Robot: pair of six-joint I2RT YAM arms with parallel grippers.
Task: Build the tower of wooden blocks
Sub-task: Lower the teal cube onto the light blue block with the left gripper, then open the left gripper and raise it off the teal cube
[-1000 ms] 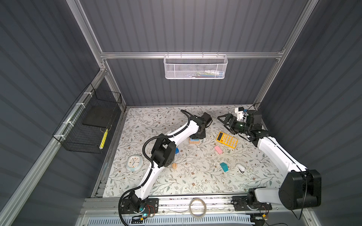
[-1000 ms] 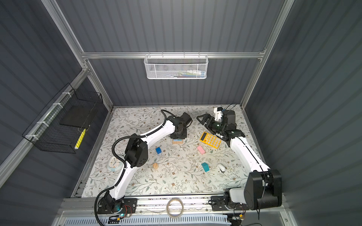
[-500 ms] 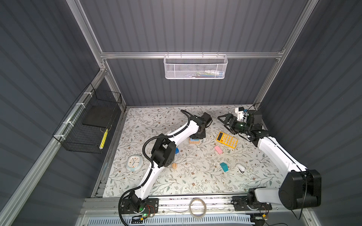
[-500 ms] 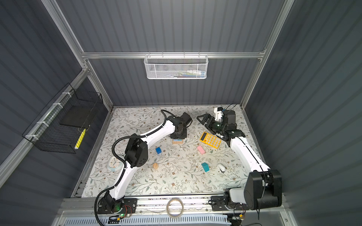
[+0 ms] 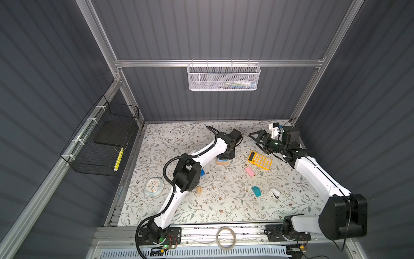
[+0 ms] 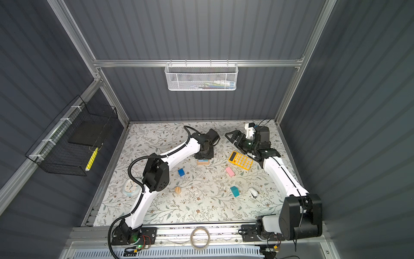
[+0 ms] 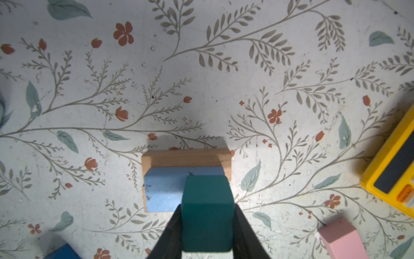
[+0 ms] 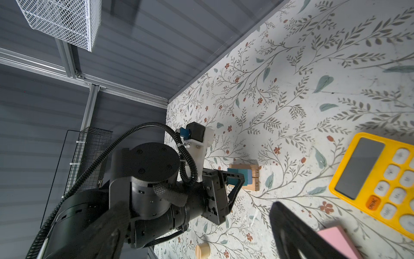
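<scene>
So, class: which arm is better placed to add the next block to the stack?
Left. The left gripper holds the teal block over the light blue block on the tan bars. The right gripper is open, empty, off by the calculator.

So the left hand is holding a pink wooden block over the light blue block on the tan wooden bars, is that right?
Not quite: the left wrist view shows the left hand holding a dark teal wooden block, not a pink one, over the light blue block on the tan wooden bars.
</scene>
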